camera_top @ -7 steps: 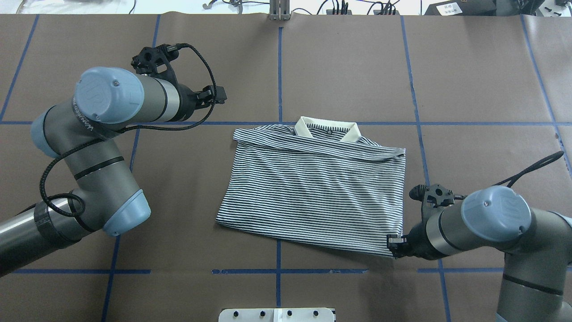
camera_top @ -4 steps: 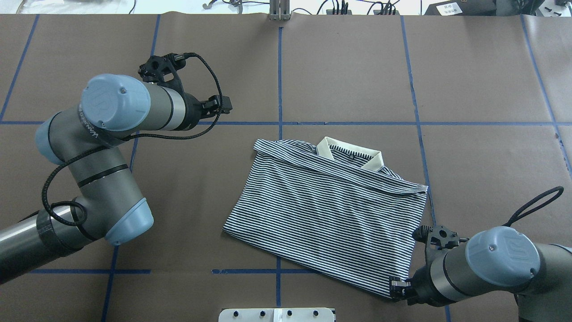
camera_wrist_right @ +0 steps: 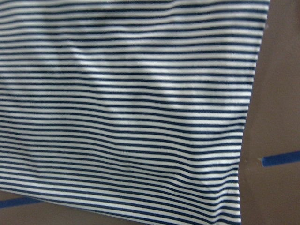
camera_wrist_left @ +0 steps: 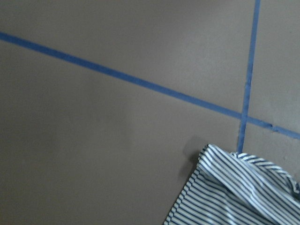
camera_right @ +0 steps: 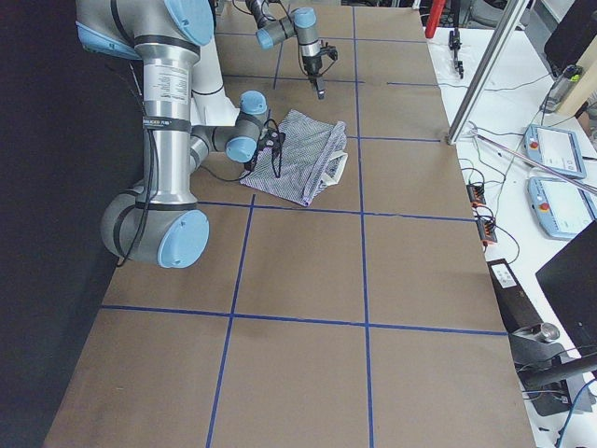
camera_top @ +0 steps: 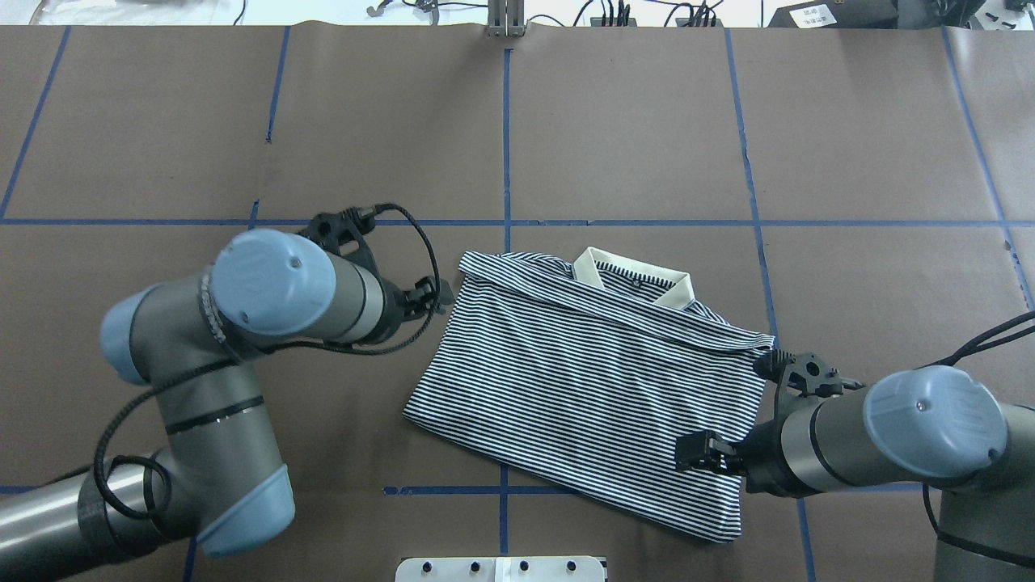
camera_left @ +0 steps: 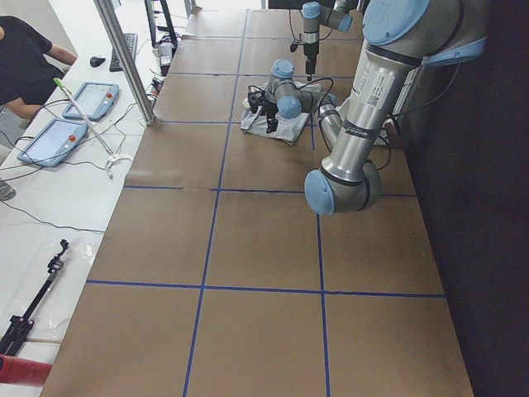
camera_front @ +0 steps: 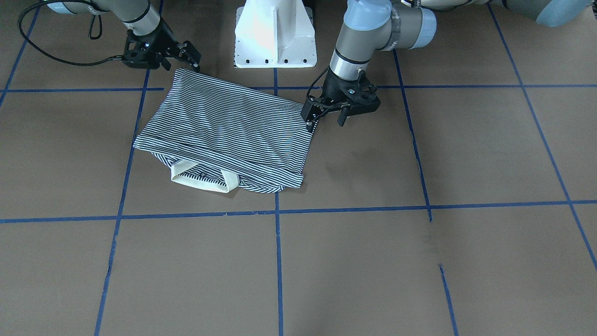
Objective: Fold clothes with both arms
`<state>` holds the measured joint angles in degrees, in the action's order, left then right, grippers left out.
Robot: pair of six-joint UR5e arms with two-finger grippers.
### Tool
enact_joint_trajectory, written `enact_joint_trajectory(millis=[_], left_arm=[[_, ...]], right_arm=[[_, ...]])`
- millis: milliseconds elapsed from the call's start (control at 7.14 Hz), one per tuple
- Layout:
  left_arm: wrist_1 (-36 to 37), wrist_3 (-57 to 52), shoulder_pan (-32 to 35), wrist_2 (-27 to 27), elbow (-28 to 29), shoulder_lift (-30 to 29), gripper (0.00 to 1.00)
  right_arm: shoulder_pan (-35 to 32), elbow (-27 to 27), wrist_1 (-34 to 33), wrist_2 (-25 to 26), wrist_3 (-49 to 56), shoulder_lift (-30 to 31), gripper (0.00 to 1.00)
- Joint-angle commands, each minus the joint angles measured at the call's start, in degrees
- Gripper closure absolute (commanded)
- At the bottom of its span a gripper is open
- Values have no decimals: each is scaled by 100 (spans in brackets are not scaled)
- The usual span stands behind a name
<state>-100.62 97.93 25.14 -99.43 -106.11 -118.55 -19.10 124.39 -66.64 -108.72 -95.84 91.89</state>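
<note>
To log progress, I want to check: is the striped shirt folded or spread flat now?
Folded. The shirt is a compact rectangle with no sleeves sticking out; a folded-over edge lies just below the collar.

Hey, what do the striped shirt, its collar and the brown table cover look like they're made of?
Striped shirt: thin soft knit, probably cotton or a blend; matte, lying in shallow ripples. Collar: stiffer cream knit, it seems; it keeps its shape. Table cover: likely brown kraft paper; matte, with its sheet edge showing at the far side.
</note>
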Motion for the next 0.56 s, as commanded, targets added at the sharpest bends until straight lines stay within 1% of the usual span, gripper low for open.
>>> enact_joint_trajectory(millis=[0, 140, 280, 420], left_arm=[[418, 1024, -797, 213, 124, -27, 0], [437, 1114, -843, 213, 134, -28, 0], [446, 1149, -844, 213, 178, -28, 1], [438, 1141, -835, 222, 213, -20, 2]], right_arm=[[-496, -11, 11, 17, 39, -328, 0], [-533, -19, 11, 43, 39, -364, 0], [-585, -28, 2, 44, 39, -539, 0], [-586, -28, -7, 44, 22, -549, 0]])
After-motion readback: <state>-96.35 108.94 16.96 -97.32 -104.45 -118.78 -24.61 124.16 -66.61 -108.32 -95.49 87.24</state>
